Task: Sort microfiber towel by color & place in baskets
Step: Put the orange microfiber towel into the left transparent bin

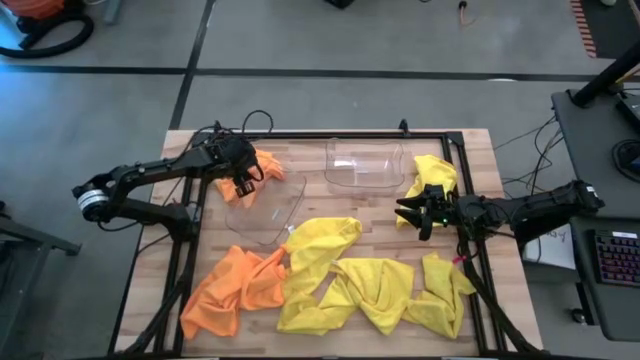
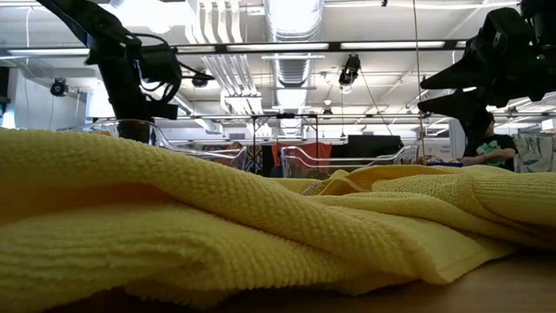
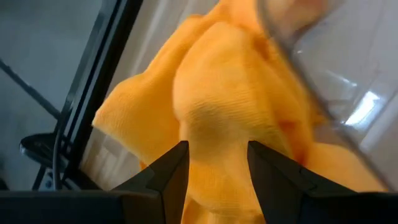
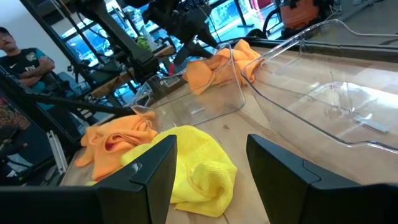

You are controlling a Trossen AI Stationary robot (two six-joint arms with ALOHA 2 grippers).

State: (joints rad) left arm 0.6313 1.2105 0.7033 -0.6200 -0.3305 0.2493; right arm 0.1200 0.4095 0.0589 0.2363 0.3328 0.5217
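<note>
My left gripper point(image 1: 243, 185) point(image 3: 217, 152) hovers open, pointing steeply down over a bunched orange towel point(image 1: 264, 165) point(image 3: 217, 93). That towel is heaped against the far left corner of a clear basket point(image 1: 265, 208). A second clear basket point(image 1: 365, 162) stands to its right. Another orange towel heap point(image 1: 228, 290) lies near left. Yellow towels point(image 1: 320, 250) point(image 1: 372, 292) sprawl across the near half of the table. My right gripper point(image 1: 408, 212) point(image 4: 211, 149) waits open and level beside a yellow towel point(image 1: 433, 180) at the right. My left gripper comes at the orange towel from above, slanting. Its two fingers point(image 3: 171, 177) stand on either side of a bulge of the cloth point(image 3: 214, 134). I cannot tell whether they touch it.
A black metal frame point(image 1: 190, 230) rims the wooden table, its left rail close beside my left gripper. In the low view a yellow towel point(image 2: 261, 235) fills the foreground. People point(image 4: 25, 62) stand in the room beyond the table.
</note>
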